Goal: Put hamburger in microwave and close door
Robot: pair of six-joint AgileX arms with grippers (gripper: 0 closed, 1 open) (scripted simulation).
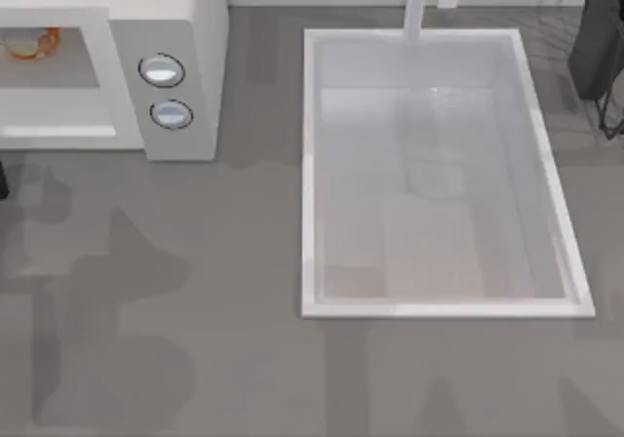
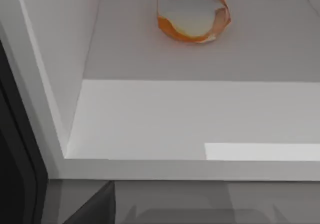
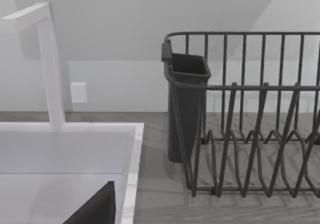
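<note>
Nearby, sink (image 1: 310,164) beside microwave (image 1: 185,27), hamburger (image 1: 31,43) inside.

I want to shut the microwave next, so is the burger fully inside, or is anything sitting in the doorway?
The hamburger sits deep in the microwave cavity, well behind the front sill. Nothing visible lies on the sill or in the opening, so nothing seen here would block the door.
</note>
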